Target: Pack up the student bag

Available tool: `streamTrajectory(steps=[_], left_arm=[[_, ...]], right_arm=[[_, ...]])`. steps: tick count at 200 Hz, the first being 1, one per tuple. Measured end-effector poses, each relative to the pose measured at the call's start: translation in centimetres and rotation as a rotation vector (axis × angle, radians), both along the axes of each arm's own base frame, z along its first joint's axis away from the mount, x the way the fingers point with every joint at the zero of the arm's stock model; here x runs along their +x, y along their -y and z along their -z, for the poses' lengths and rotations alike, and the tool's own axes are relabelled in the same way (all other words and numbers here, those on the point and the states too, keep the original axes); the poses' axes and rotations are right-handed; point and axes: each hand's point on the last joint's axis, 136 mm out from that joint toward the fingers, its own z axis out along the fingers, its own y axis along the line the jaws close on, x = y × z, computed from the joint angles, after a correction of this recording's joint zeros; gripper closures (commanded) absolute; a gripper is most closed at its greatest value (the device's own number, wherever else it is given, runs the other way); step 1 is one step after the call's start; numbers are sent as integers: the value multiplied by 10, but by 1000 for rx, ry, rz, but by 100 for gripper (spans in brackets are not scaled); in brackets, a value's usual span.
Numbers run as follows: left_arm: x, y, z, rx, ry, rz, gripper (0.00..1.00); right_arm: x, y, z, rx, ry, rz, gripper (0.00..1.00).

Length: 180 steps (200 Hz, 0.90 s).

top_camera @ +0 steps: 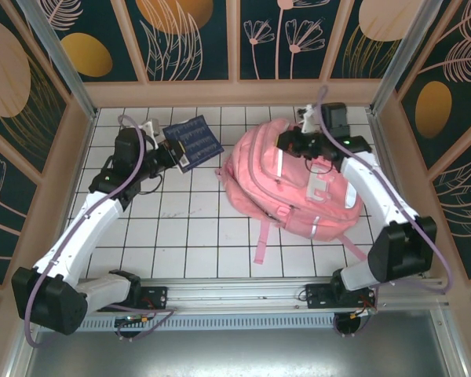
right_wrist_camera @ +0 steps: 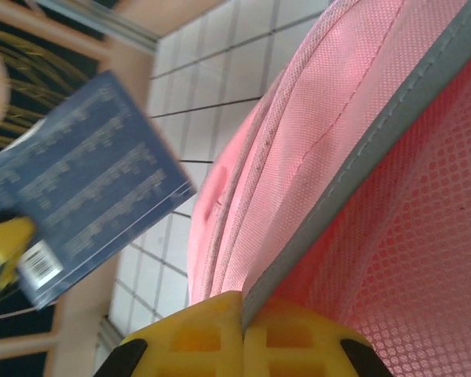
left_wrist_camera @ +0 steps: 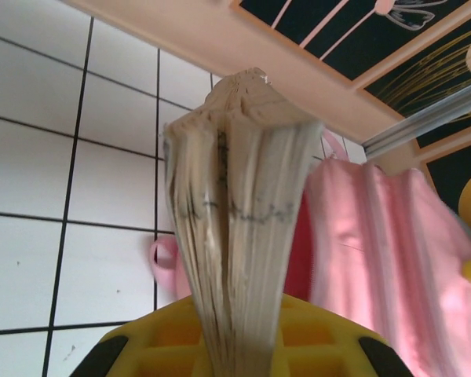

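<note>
**Book sits left of the bag: the carry goes rightward**

Your left gripper is clenched on one end of a dark blue book. It holds the book up off the table, with the pages fanning away from the jaws.

The student bag lies just to the book's right, on the right half of the table. Its long axis runs diagonally from far left to near right, with the straps trailing toward you.

Your right gripper is pinched tight on a grey-trimmed edge of the bag's fabric at its far end. That makes the right arm the nearer one to the bag, while the left arm carries the load. You cannot tell whether a mouth is open under that edge.

Free tiles lie to the near left. The back wall stands close behind both grippers, so I judge a sideways sweep has more room than a forward one.
</note>
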Motion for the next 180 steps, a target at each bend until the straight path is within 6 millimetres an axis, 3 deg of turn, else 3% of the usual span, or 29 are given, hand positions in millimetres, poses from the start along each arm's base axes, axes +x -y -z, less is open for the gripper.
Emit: streamTrajectory(steps=[28,73,121,180], left_arm=[[-2,3,-17,-22,20,37,100],[-24,35,-6,-144,-57,225,100],[-51,51,31,-266,-175,330,100],[-69,64,49,-430,-218,409,100]], right_arm=[[-27,6,-34,61,75,-48,100],[-46,-3,-45,148,65,-132,100],[-45,-7,-54,207,49,-159,100],[-26,-2,-58,262,14,-130,100]])
